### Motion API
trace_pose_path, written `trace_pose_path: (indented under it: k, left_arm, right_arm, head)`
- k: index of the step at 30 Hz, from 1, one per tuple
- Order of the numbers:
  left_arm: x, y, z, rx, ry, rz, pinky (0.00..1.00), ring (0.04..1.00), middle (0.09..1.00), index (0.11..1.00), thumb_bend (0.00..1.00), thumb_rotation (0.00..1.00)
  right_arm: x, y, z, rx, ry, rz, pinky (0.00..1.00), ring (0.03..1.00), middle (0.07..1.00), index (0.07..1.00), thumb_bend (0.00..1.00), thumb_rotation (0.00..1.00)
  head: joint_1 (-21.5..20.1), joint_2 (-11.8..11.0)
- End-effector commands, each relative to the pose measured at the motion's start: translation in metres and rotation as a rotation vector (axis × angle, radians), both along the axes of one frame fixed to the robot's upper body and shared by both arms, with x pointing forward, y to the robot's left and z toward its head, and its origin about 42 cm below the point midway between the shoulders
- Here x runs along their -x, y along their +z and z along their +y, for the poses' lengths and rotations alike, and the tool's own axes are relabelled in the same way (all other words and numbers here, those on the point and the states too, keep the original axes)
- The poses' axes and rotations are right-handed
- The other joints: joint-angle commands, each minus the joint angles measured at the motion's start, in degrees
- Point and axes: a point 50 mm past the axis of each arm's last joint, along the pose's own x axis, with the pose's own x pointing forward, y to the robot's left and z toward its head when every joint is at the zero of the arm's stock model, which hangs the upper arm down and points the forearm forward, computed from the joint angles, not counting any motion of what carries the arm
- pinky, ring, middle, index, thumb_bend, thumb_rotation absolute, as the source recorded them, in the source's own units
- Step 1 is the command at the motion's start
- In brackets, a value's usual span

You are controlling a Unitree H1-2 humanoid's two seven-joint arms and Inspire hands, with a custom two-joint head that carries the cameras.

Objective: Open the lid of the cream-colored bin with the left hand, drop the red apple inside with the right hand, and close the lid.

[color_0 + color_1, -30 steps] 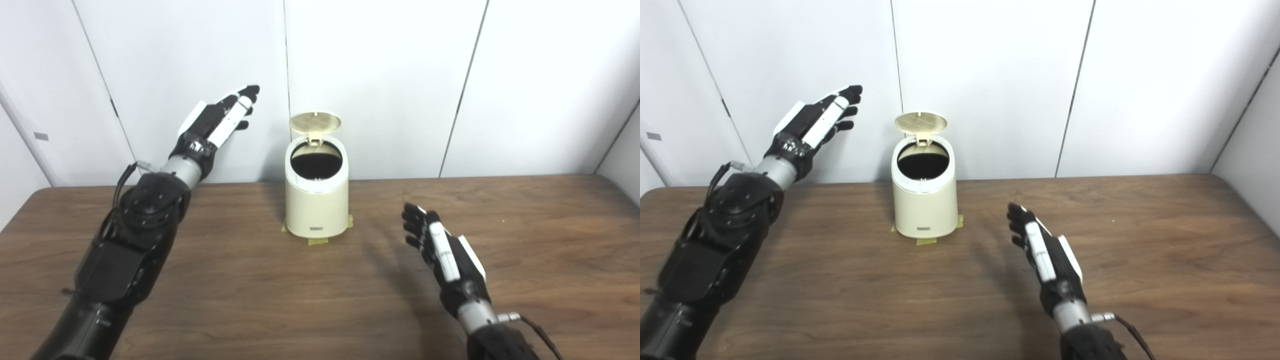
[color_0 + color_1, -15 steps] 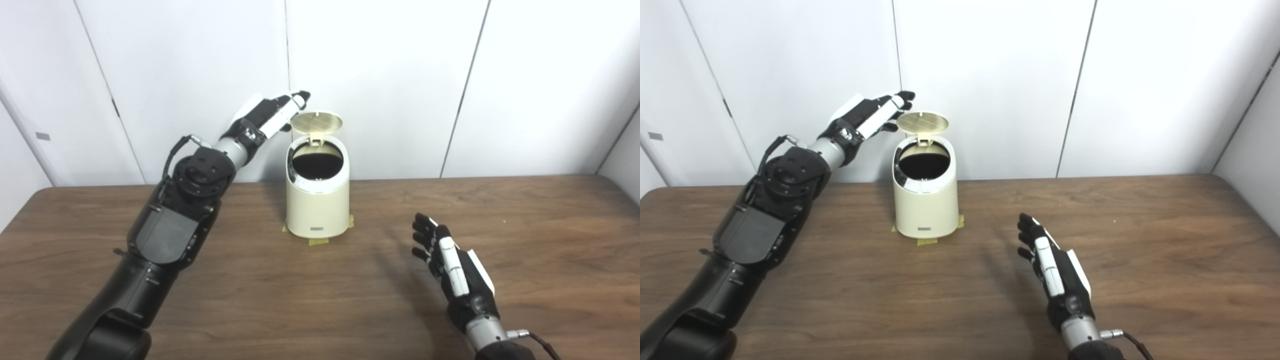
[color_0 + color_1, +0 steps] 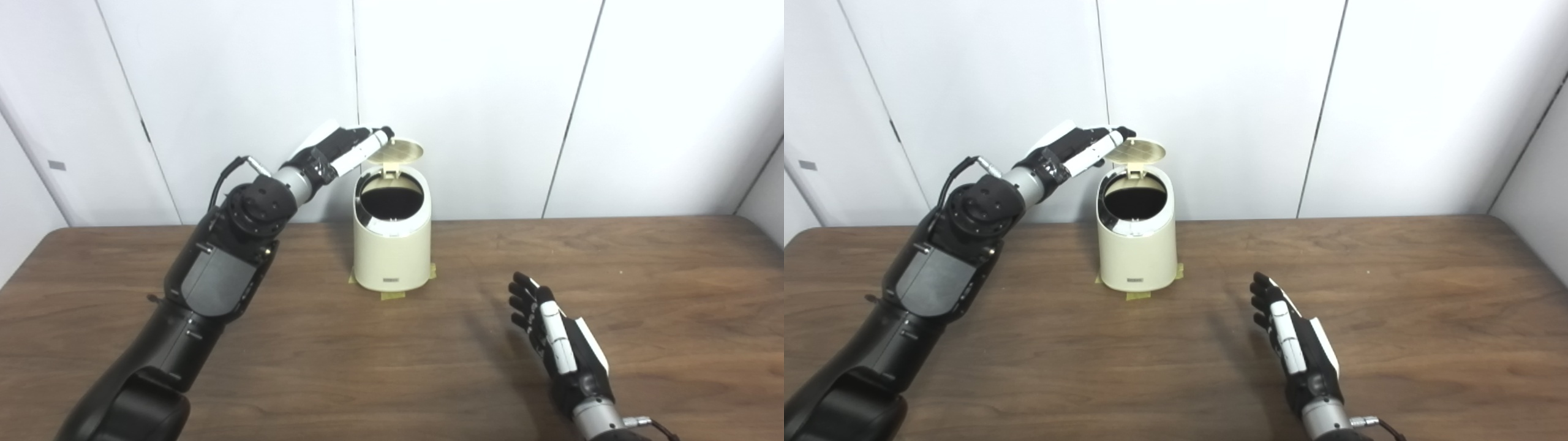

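Both hands are empty. 1 cream-colored bin [image 3: 392, 245] stands near the back of the wooden table [image 3: 306, 343], on yellow tape tabs [image 3: 392, 295], its mouth a dark opening. Its lid [image 3: 397, 149] is hinged up at the rear, tilted forward — the ribbed underside shows only as a thin oval. At the lid's left edge sits the left hand [image 3: 340, 149], fingers extended and held close together, their tips touching or just beside the rim; which, I cannot tell. Well apart, low over the near right of the table, the right hand [image 3: 560, 340] hovers with fingers straight and slightly spread. No apple shows — the bin's inside is too dark to read.
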Motion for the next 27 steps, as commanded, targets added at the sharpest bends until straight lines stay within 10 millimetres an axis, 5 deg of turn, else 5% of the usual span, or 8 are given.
trace_pose_path:
  k: [1, 12, 19, 27]
  left_arm:
    - [0.0, 0.042, -0.006, -0.065, -0.029, -0.151, 0.95, 0.939, 0.88, 0.877, 0.32, 1.0]
    - [0.013, 0.04, 0.003, -0.297, -0.037, -0.234, 0.8, 0.85, 0.856, 0.842, 0.42, 1.0]
    - [0.023, 0.037, 0.011, -0.462, -0.031, -0.274, 0.83, 0.872, 0.877, 0.864, 0.39, 0.99]
    - [0.03, 0.023, 0.016, -0.772, -0.092, -0.377, 0.94, 0.88, 0.857, 0.842, 0.48, 1.0]
  right_arm:
    - [-0.007, 0.017, 0.002, -0.011, 0.005, -0.086, 0.89, 0.914, 0.907, 0.905, 0.49, 1.0]
    - [-0.01, 0.014, 0.0, -0.024, 0.007, -0.066, 0.83, 0.889, 0.895, 0.891, 0.5, 1.0]
    - [-0.011, 0.014, -0.003, 0.001, 0.007, -0.057, 0.83, 0.879, 0.879, 0.893, 0.49, 1.0]
    - [-0.011, 0.013, -0.006, 0.034, -0.003, -0.045, 0.82, 0.875, 0.862, 0.895, 0.47, 1.0]
  head:
    - [0.0, 0.1]
    - [0.1, 0.7]
    - [0.3, 1.1]
    - [0.3, 1.5]
